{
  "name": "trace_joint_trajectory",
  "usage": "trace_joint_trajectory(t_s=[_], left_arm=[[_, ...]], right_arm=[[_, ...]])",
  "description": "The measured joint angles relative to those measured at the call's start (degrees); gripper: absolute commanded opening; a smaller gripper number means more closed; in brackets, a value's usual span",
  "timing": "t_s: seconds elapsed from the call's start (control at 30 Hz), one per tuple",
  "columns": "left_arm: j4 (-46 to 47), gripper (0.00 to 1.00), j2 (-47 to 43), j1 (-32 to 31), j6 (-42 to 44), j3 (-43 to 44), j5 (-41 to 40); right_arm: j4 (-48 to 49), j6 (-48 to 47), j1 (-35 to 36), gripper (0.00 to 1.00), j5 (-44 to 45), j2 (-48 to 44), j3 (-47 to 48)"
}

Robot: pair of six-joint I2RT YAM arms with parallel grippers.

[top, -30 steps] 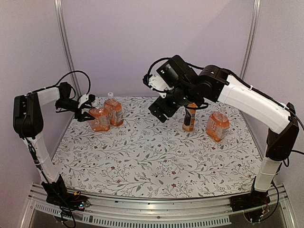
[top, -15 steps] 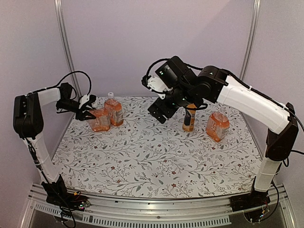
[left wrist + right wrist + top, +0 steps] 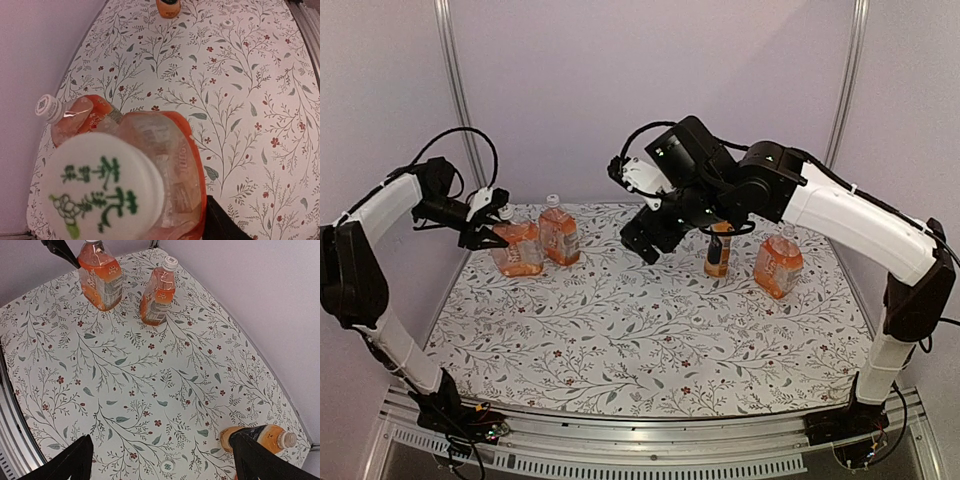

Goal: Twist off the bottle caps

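The left gripper is half closed around the neck of the wide bottle, whose white cap sits screwed on top. The right gripper hangs wide open and empty, well to the right of that bottle. Looks like the steadying step to me. Next, the right one needs to cross over and pinch that cap squarely.

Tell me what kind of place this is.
Likely a robot test cell, not a home: two arms bolted to an aluminium rail, plain walls with metal frame posts, and a floral-cloth table staged with bottles of orange drink.
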Motion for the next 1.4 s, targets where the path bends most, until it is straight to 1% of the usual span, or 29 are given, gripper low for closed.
trace_joint_trajectory(t_s=[0.1,0.17,0.23,0.33,0.47,0.6,0.73,0.97,1.1,1.27,1.4], left_arm=[[-3.45,0.49,-7.08,-2.73,-1.05,-1.44,-0.94],[-5.68,0.49,-11.82,-6.58,-3.39,-1.79,-1.51],[-8.39,0.48,-14.69,-10.64,-6.56,-0.57,-1.53],[-11.76,0.48,-15.78,-15.37,-11.78,3.65,-1.46],[-13.29,0.49,-16.79,-21.38,-18.6,7.58,-3.72],[-14.03,0.49,-18.99,-28.94,-24.35,9.01,-7.61],[-14.12,0.48,-20.98,-33.48,-28.57,9.07,-11.23],[-14.03,0.48,-22.08,-38.25,-32.92,9.07,-14.82],[-13.68,0.48,-22.1,-39.12,-34.27,9.07,-15.43],[-13.88,0.48,-22.27,-39.3,-35.12,9.07,-16.37],[-13.99,0.48,-22.6,-39.45,-35.41,9.07,-16.44]], right_arm=[[3.48,0.63,1.11,0.96,-1.97,-1.46,-1.16],[6.45,1.18,2.12,0.94,-3.02,-2.19,-1.53],[9.86,1.7,3.23,0.93,-3.89,-2.49,-1.81],[16.46,1.84,5.33,0.89,-5.18,-2.58,-2.97],[24.48,2.82,7.3,0.83,-8.59,-2.56,-4.15],[31.43,4.57,7.89,0.79,-11.67,-2.49,-4.17],[35.21,6.64,7.85,0.75,-14.21,-1.05,-3.21],[36.3,8.74,7.8,0.62,-19.52,2.89,-1.77],[36.33,9.35,7.8,0.51,-20.81,4.33,-1.27],[36.39,9.92,7.74,0.41,-20.24,5.2,-0.55],[36.54,9.94,7.76,0.43,-19.74,5.22,-0.5]])
